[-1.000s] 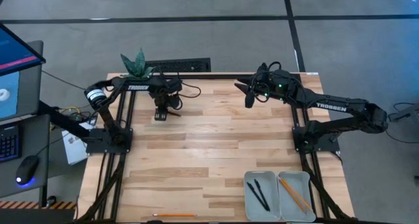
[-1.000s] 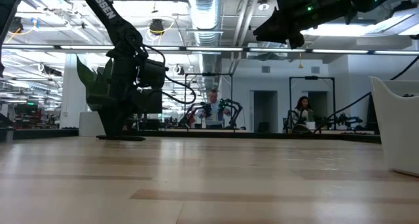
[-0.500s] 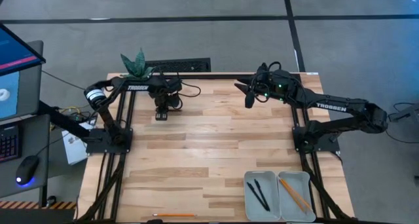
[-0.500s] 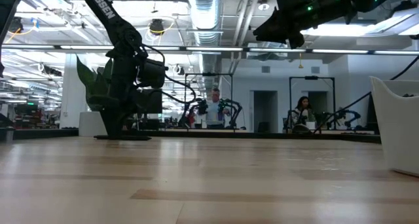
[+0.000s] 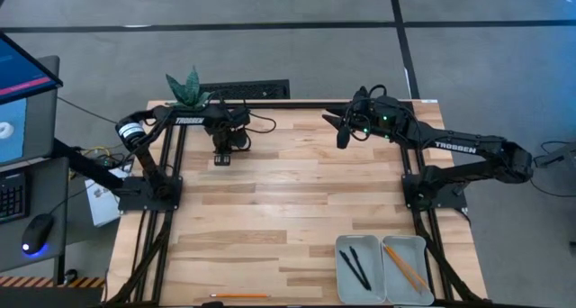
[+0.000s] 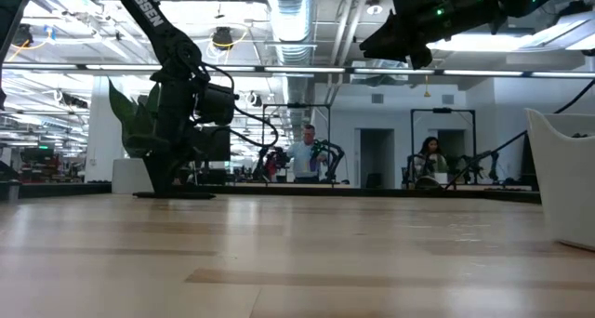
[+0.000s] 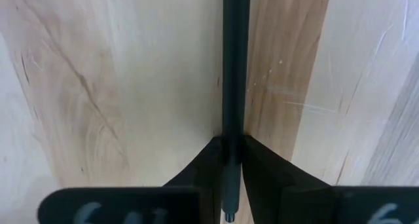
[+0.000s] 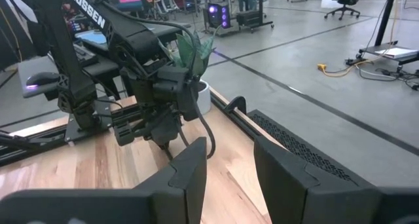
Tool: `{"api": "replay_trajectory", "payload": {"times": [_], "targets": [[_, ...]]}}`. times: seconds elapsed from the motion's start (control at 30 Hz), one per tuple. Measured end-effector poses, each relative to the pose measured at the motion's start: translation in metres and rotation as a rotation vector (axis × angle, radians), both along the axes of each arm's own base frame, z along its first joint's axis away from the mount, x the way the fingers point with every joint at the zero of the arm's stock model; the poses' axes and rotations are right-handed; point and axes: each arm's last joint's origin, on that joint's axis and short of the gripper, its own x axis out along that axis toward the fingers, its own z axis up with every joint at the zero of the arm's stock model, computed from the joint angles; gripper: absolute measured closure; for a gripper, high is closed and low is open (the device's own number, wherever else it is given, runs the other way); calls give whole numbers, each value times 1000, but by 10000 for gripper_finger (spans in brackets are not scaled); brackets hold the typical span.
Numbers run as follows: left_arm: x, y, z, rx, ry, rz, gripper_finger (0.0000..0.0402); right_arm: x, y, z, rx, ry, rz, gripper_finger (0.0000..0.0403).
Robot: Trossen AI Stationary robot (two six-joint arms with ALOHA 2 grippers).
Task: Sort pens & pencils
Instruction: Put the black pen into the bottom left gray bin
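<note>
**Surfaces in front of you**

Your tabletop [image 5: 288, 200] is pale wood planking, smooth with a soft sheen and fine scratches. The pen [image 7: 233, 67] in your left gripper [image 7: 234, 160] looks like matt black plastic. The two trays [image 5: 382, 267] look like smooth grey plastic.

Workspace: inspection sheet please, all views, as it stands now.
Surface: wooden table, light planks.
Job's things: two black pens and orange pencils in separate halves of the tray; one pencil at the near edge; one pen between the left fingers.
Clutter: potted plant.
Grippers: left gripper down at the table, shut on the pen; right gripper raised, open.
Cables: black cable by left wrist.
Surroundings: people beyond the table.
</note>
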Motion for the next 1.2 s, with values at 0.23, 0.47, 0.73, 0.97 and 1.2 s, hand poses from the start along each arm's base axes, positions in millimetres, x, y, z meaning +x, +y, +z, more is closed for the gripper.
{"api": "replay_trajectory", "payload": {"times": [0.23, 0.47, 0.73, 0.97, 1.2], "targets": [[0, 0, 0, 0, -1, 1, 365, 0, 0, 0, 1, 0, 0, 253], [0, 0, 0, 1, -1, 1, 365, 0, 0, 0, 1, -1, 0, 253], [0, 0, 0, 1, -2, 2, 365, 0, 0, 0, 1, -1, 0, 255], [0, 0, 1, -2, 2, 2, 365, 0, 0, 0, 1, -1, 0, 252], [5, 4, 9, -14, 14, -21, 365, 0, 0, 0, 2, -1, 0, 254]]}}
